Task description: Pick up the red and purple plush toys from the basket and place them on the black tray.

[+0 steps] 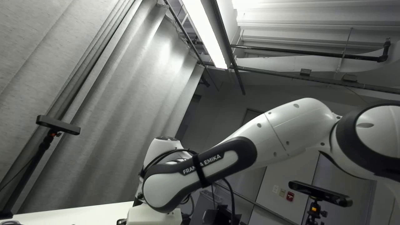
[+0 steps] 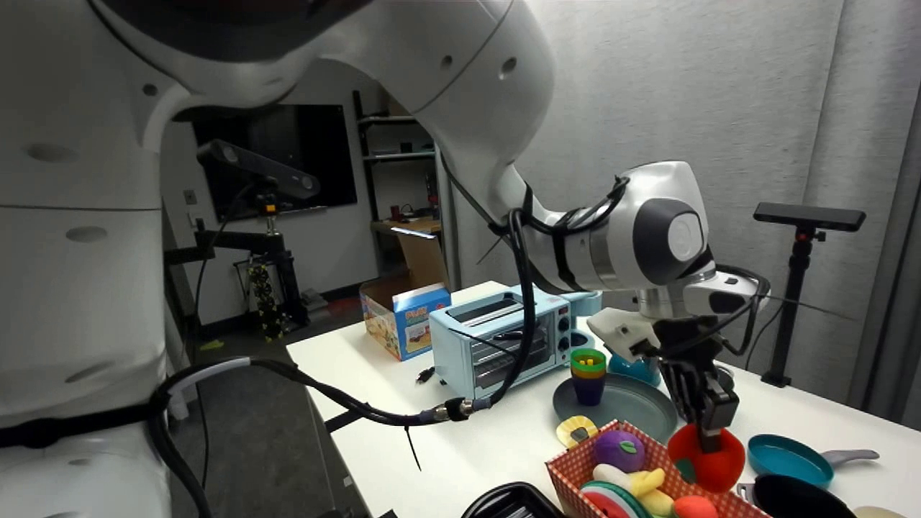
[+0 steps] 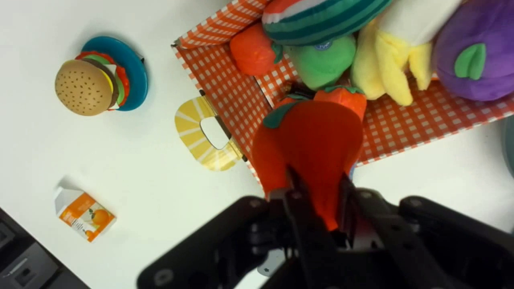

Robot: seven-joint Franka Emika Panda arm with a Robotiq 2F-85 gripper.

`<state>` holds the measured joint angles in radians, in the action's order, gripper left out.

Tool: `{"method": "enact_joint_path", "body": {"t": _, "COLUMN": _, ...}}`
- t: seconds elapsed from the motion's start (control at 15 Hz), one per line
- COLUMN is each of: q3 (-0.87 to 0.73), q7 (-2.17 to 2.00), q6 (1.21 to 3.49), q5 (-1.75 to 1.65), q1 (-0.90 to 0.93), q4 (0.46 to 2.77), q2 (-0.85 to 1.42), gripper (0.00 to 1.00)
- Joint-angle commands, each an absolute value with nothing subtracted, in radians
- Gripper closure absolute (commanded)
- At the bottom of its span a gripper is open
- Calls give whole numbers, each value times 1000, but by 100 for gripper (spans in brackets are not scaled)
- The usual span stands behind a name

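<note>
A red plush toy (image 3: pixel 317 128) with a green leaf is pinched between the fingers of my gripper (image 3: pixel 318 174). In an exterior view the gripper (image 2: pixel 711 437) points down and holds the red plush toy (image 2: pixel 728 467) at the basket's far right side, apparently above it. The red-checked basket (image 3: pixel 237 92) also shows in an exterior view (image 2: pixel 565 478). The purple plush toy (image 2: pixel 611 451) lies in the basket's far corner and shows in the wrist view (image 3: pixel 496 36). The black tray (image 2: pixel 514 502) stands beside the basket, cut by the frame's lower edge.
The basket also holds a watermelon slice (image 3: pixel 325 24), a banana (image 3: pixel 389 68) and strawberries. A grey plate (image 2: pixel 644 406) with stacked cups (image 2: pixel 588 378) and a toaster oven (image 2: pixel 496 345) stand behind. A blue pan (image 2: pixel 788 460), black pot (image 2: pixel 799 498), toy burger (image 3: pixel 84 88) and carton (image 3: pixel 86 214) lie nearby.
</note>
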<state>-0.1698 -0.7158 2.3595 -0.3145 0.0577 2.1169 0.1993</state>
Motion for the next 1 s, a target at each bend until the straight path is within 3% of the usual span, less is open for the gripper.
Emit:
{"method": "enact_joint_path", "body": {"t": 0.0, "q3": -130, "q7": -655, "q6": 2347, "q5": -317, "q1": 46, "q4": 2236, "q2": 49, "gripper": 95}}
{"method": "enact_joint_path", "body": {"t": 0.93, "q3": 25, "q7": -278, "q6": 2199, "q5": -93, "q1": 52, "q4": 2526, "q2": -115, "gripper": 95}}
